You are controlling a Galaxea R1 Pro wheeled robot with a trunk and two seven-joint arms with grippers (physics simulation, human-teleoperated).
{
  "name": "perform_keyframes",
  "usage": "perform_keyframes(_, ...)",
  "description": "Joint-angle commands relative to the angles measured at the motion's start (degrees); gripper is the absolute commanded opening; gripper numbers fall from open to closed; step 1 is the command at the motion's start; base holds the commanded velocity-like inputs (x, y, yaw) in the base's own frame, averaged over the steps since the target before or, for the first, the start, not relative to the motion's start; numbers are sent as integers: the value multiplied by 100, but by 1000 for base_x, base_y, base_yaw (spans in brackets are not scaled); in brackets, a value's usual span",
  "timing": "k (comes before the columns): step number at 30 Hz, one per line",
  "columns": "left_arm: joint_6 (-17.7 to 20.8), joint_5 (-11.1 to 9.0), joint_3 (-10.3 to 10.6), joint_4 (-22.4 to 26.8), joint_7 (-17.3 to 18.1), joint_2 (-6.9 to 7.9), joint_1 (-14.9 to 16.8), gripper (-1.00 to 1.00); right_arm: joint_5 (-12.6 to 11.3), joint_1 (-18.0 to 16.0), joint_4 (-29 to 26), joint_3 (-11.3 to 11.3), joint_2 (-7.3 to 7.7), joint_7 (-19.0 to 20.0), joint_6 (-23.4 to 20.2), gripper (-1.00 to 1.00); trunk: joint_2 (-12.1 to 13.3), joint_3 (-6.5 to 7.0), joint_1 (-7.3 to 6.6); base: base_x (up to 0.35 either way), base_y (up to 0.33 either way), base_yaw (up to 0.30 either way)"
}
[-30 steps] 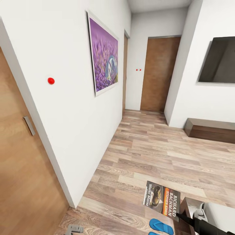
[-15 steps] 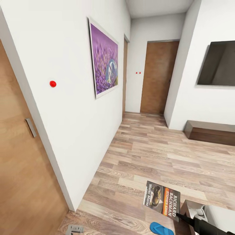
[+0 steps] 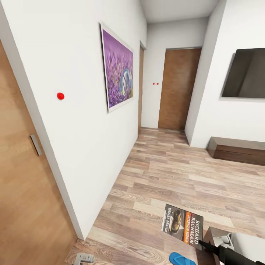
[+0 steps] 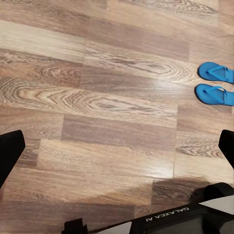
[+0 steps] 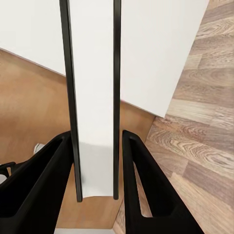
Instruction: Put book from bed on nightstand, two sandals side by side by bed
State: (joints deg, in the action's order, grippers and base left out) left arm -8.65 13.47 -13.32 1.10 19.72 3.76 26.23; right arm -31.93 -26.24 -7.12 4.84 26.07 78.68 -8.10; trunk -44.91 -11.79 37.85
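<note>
right end effector [image 5: 95,161] clamped on the book [image 3: 182,223], fingers on both covers. it's held upright above the wood floor [image 3: 176,173] at the head view's lower right; cover reads "richard bachman", orange band, dark photo. the arm is cut off by the frame edge. left end effector [image 4: 117,151] released, fingertips far apart, nothing between. two blue sandals [image 4: 216,83] lie side by side on the floor, partly cropped in the wrist view; one toe shows in the head view. long dark bench cabinet [image 3: 237,149] sits under the wall tv [image 3: 244,75].

floor [image 3: 176,173]: wood planks, slight sheen | book [image 3: 183,223]: glossy cover, seemingly paper
</note>
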Motion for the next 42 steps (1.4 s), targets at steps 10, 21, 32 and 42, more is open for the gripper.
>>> perform_keyframes(10, -23, 59, -48, -5, 10, 1, 5, 100, -59, -4, 0, 44, 3, 15, -60, -100, -6, -8, 1, 0, 0, 0)
perform_keyframes(21, -23, 59, -48, -5, 10, 1, 5, 100, -59, -4, 0, 44, 3, 16, -60, -100, -6, 69, 1, 0, 0, 0)
perform_keyframes(32, -23, 59, -48, -5, 13, 1, 5, 100, -59, -4, 0, 44, 3, 15, -60, -100, -6, 75, 1, 0, 0, 0)
perform_keyframes(42, -16, 59, -48, -5, 10, 1, 5, 100, -59, -4, 0, 44, 3, 15, -60, -100, -6, 75, 1, 119, 0, 0)
